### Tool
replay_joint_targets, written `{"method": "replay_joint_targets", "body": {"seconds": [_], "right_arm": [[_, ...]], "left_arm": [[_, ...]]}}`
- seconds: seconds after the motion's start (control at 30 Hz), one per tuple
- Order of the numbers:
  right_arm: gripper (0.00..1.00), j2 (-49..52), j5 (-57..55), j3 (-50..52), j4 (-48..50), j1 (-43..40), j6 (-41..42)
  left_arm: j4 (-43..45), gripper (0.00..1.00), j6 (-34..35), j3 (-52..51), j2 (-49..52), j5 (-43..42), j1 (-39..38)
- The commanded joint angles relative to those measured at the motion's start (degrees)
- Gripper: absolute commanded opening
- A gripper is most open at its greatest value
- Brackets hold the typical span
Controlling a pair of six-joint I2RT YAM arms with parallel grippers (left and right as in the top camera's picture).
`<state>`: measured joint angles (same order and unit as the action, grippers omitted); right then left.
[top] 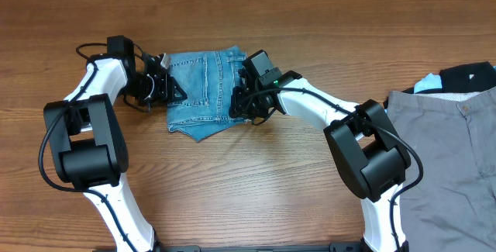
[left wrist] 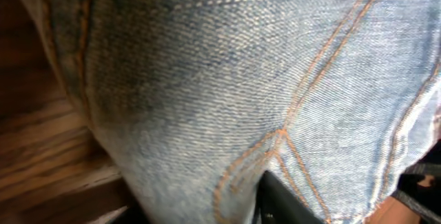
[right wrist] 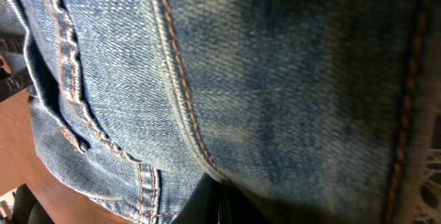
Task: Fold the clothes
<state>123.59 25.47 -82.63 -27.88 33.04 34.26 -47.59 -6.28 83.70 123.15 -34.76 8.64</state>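
Two robot arms meet at a folded pair of jeans, light-blue faded denim w/ orange-tan stitching, lying as a compact bundle on a wood table. The L gripper sits at the jeans' left edge, against the cloth. The R gripper sits at the jeans' right edge, over the cloth.

L wrist view: denim fills nearly the whole frame, seams meeting in a Y. Some wood grain shows left of the jeans, and a dark finger pokes in at the bottom. The L gripper is partly open; can't tell whether it's closing.

R wrist view: denim fills the frame again, w/ a double-stitched seam running top to bottom and frayed white threads at the lower right corner. The R gripper is closed tight; can't tell if cloth is pinched in it.

Well right of the jeans, apart from them, lie grey trousers, w/ a dark garment just beyond.
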Motion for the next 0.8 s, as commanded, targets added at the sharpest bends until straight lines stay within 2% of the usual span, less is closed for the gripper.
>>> {"method": "replay_joint_targets", "body": {"seconds": [0.0,0.13,0.37,0.6,0.77], "right_arm": [[0.04,1.75,-4.15,0.52,-1.20,-0.15,0.07],[0.04,1.73,-4.11,0.48,-2.05,-0.15,0.07],[0.04,-2.08,-2.84,-0.35,-8.04,-1.29,-0.17],[0.04,-13.88,-5.46,-3.67,-17.88,-4.00,-3.23],[0.04,-21.49,-7.89,-3.72,-21.16,-5.79,-4.39]], "left_arm": [[-0.76,0.21,-2.56,-2.10,1.84,-4.94,-1.49],[-1.25,0.04,-4.96,-2.10,1.84,-7.21,-1.46],[-2.58,0.04,-4.28,-0.59,1.51,-7.26,1.40],[-3.43,0.04,0.96,6.54,0.46,-8.76,12.57],[1.95,0.04,7.78,8.04,0.48,-9.18,20.24]]}}
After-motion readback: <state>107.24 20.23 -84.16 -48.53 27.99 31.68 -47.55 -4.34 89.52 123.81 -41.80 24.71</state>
